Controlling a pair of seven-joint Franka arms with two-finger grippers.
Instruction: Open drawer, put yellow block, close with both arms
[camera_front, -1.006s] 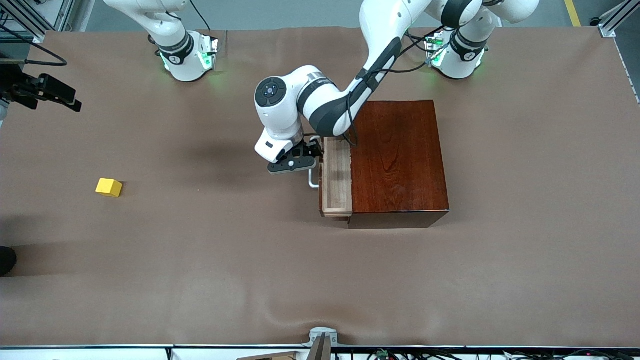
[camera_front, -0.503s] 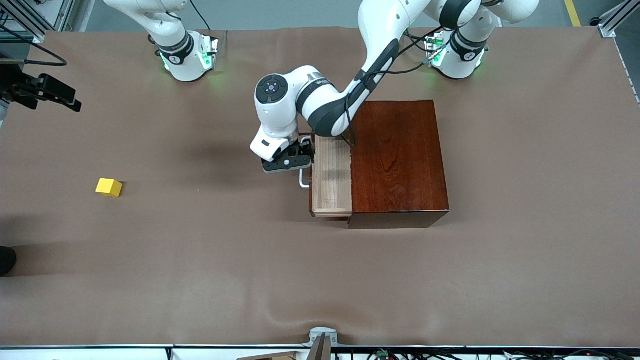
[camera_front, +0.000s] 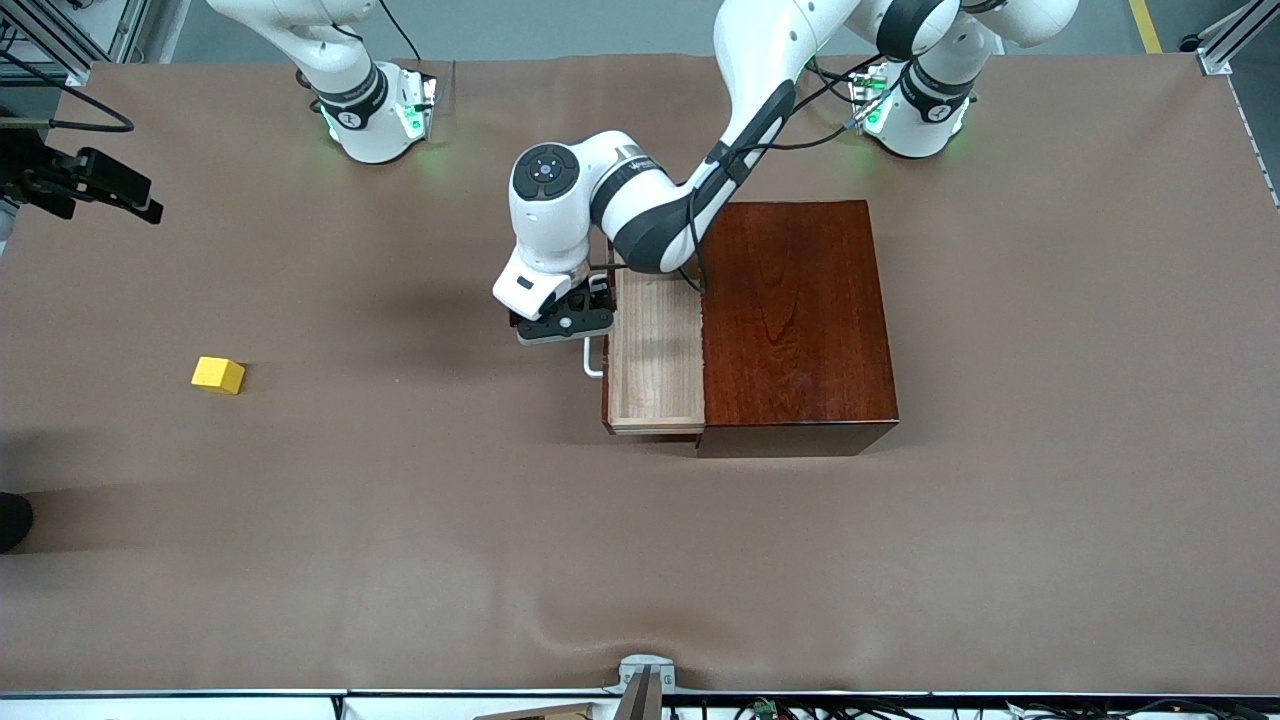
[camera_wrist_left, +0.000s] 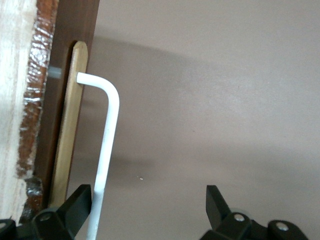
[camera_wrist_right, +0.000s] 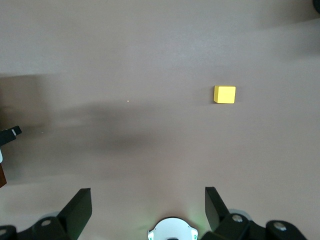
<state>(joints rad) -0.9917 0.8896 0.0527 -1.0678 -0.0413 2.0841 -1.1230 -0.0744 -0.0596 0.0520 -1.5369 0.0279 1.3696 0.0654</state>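
Table carries the dark wooden box, with the drawer pulled partway out of it toward the right arm's end, pale tray exposed.

Left arm reaches down from its base to the drawer front. Left gripper sits at the white handle; in the left wrist view the fingers stand spread wide, 1 of them against the bar on the drawer side, the other well clear of it. So it is hooking the handle, not clamping it.

Right arm waits. Right gripper is visible at the far left edge of the front view; its wrist view shows it spread and empty, high over bare table, with the yellow block below and off to 1 side.

Yellow block lies on the table toward the right arm's end, well apart from the left gripper and the drawer.

Risks, as I judge them:
- Hook contact only: the finger could slip off the bar if the pull angle drifts.
- Over-pull could drag the tray right out, or shift the box.
- Opening looks narrow for a drop; a block released off-centre could hit the drawer front edge.
- Left arm lingering at the handle could collide with the right arm on delivery.
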